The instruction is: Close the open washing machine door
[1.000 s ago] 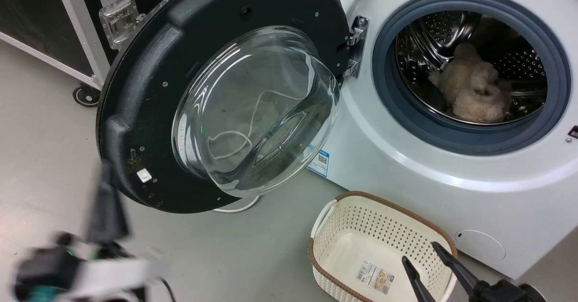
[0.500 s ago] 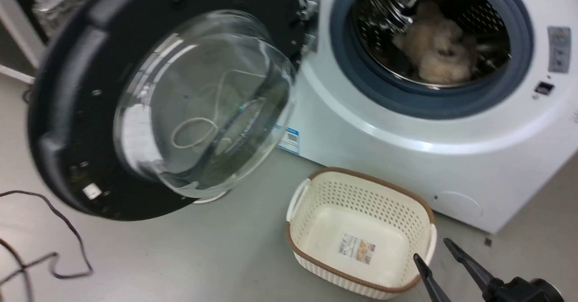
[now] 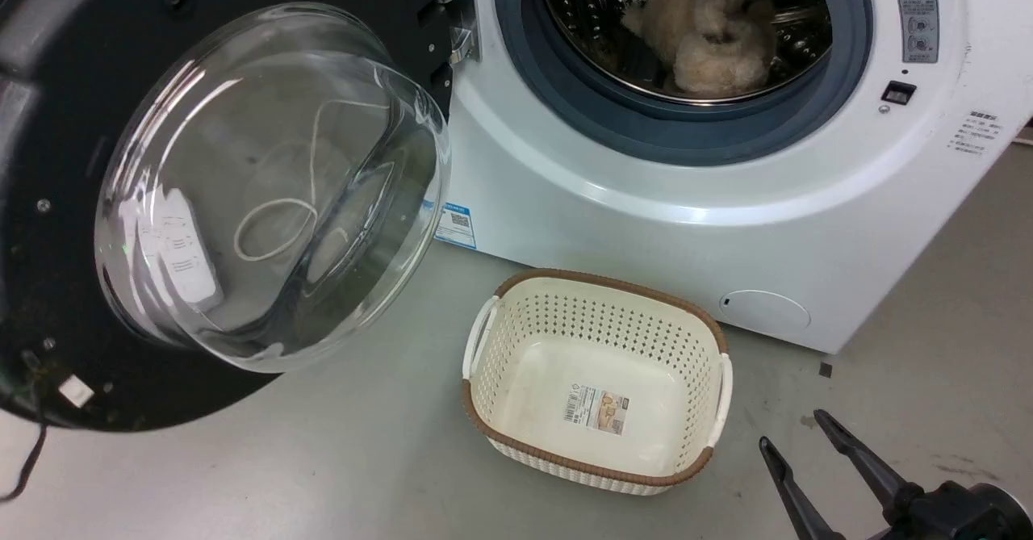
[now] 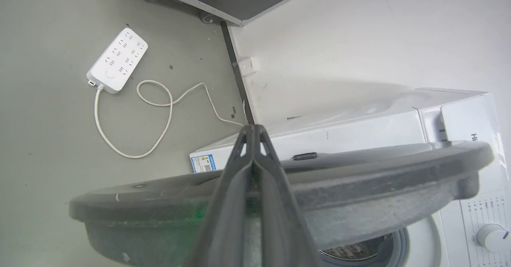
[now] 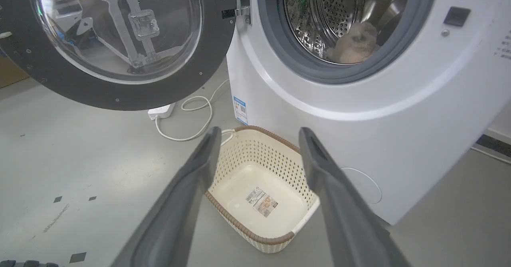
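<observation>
Step in hand: setting a pusher against the door. The white washing machine [image 3: 646,225] stands with its drum uncovered. The washing machine door [image 3: 266,185], a glossy black frame around a bulging clear glass bowl, hangs swung wide at the robot's left. The left gripper [image 4: 252,130], fingers pressed together and empty, lies across the frame's rim; contact is probable but unconfirmed. The right gripper [image 3: 791,429], spread and empty, rests beside the perforated basket [image 3: 597,282]. Next move: a steady sweep about the metal hinge [image 3: 460,7] until the door latches.

We see a cream perforated basket [image 3: 597,318] with a brown rim standing on the grey floor [image 3: 363,459], just in front of the white washer body [image 3: 646,233], with a printed label [image 3: 598,409] stuck to its bottom. A fluffy beige bundle [image 3: 702,27] lies inside the steel drum [image 3: 581,23]. A white power strip [image 4: 117,59] rests on the floor, its cord [image 4: 159,111] looping.
</observation>
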You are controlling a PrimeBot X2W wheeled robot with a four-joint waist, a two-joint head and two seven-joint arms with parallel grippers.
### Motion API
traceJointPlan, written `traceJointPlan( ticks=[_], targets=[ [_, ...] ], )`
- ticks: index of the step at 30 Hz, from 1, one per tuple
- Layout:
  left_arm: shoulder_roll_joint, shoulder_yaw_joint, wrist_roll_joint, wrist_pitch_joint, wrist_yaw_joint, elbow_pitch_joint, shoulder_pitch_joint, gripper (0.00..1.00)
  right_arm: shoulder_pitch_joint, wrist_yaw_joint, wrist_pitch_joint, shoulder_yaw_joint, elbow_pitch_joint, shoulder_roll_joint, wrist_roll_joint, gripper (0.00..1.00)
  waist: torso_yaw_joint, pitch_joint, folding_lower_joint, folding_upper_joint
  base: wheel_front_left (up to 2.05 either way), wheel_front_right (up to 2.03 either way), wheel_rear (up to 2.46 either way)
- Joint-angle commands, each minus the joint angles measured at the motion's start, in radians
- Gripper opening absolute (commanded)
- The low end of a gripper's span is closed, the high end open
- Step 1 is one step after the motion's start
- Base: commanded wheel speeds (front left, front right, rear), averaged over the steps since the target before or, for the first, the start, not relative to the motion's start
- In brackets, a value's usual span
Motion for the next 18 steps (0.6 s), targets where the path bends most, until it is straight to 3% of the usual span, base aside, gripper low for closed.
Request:
traceJointPlan(
  ticks=[1,11,18],
  targets=[
    [-0.011,-0.001,-0.024,0.041,-0.015,-0.02,0.031,0.0,-0.006,0.001,-0.005,0.0,-0.004,-0.006,0.008,1.0,-0.005,0.002,-0.0002,0.0,0.0,0.0,0.0],
    [-0.076,0.001,-0.123,0.207,-0.063,-0.176,0.198,0.0,-0.006,0.001,-0.005,-0.021,0.034,0.035,-0.001,1.0,-0.024,-0.073,-0.0002,0.0,0.0,0.0,0.0],
    [-0.197,-0.046,-0.151,0.251,-0.114,-0.288,0.334,0.0,0.002,0.001,-0.005,-0.063,0.061,0.079,-0.028,1.0,-0.058,-0.138,-0.0002,0.0,0.0,0.0,0.0]
  ],
)
